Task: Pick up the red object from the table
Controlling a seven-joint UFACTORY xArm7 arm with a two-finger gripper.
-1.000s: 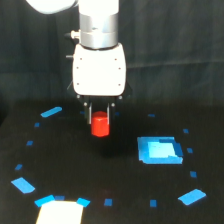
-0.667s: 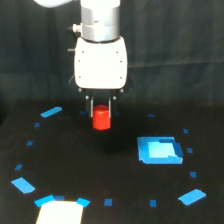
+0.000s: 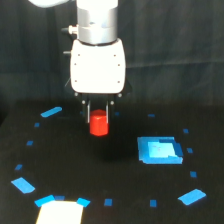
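Exterior view, frame centre: red object (image 3: pixel 99 124) pinched between claw (image 3: pixel 99 114) fingers, its base above the black bench (image 3: pixel 115 200).

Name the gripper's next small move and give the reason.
Probably keep lowering it. The gripper appears shut on the red object, which hangs between its fingers and seems clear of the table, so there is still room to lower it.

Dim, soft-focus, blurry view; glare on white housing (image 3: pixel 97 65)
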